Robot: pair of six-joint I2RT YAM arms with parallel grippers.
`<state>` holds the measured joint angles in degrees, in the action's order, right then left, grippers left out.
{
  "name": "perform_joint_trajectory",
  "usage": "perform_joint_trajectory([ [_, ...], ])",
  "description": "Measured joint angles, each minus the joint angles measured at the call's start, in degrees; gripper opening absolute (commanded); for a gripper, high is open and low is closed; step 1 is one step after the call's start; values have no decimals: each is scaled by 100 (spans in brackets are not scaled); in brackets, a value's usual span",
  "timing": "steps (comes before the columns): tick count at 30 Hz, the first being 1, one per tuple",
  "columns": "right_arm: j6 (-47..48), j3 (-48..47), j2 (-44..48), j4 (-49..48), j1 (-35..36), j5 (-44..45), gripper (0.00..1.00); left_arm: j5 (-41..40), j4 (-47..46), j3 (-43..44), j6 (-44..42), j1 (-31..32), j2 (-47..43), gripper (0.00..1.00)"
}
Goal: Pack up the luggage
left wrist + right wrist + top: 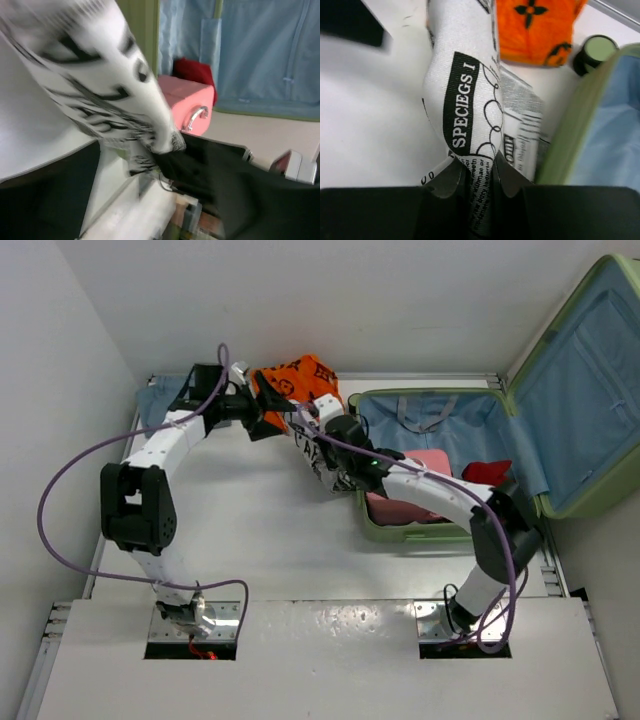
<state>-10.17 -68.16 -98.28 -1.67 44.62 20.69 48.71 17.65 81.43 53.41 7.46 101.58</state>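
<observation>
My right tool [470, 176] pinches the soft white printed cloth [462, 95], bunched into a roll beside the green hard-shell luggage [400, 533]. The left tool [260, 406] is open.

Luggage [470, 430] far half free; pink case [437, 459] fills near half; printed cloth [462, 100] seemingly against rim.

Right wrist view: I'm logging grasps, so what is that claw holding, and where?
The right claw pinches the white printed cloth by a bunched fold at its near end.
</observation>
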Motion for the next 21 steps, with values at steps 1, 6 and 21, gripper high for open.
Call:
perform_joint_trajectory([
  [1, 24, 129, 166, 44, -101, -118, 0, -59, -66, -2, 48, -83, -70, 100],
  [6, 103, 308, 903, 216, -839, -734, 0, -420, -284, 111, -35, -656, -286, 100],
  [21, -330, 748, 1123, 131, -3928, -1545, 0, -623, -542, 127, -544, -870, -232, 100],
])
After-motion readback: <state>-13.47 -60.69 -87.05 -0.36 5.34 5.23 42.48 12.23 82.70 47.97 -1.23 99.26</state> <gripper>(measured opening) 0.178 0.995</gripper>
